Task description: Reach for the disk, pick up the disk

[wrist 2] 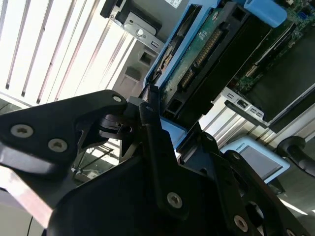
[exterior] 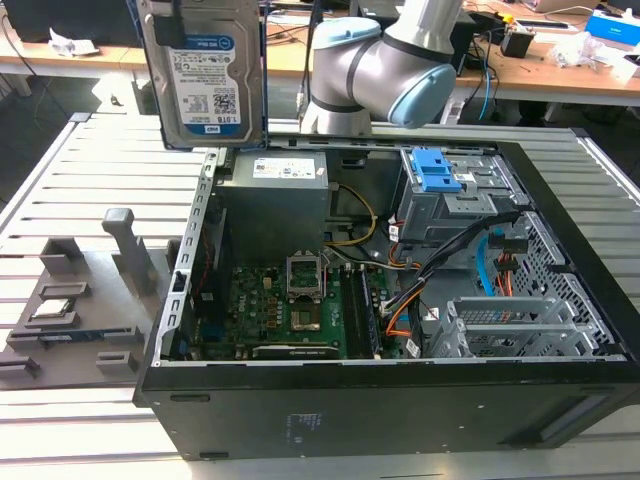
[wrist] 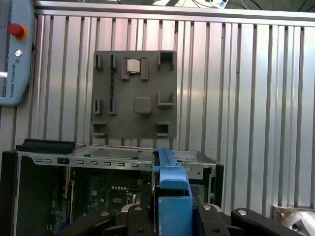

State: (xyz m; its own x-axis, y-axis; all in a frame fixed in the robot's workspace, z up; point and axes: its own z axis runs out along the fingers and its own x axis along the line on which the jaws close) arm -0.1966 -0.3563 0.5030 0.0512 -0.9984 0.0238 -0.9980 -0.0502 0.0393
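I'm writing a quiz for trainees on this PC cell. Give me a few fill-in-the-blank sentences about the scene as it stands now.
1. The gripper has its jaws shut on the disk, whose plastic frame is coloured ____.
2. In the exterior view, the disk hangs ____ the open computer case.
3. The round button on the pendant is coloured ____.

Missing words: blue; above; red.

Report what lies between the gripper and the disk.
Nothing. In the second wrist view the gripper is shut directly on the disk, gripping its blue-framed edge with no gap between them.
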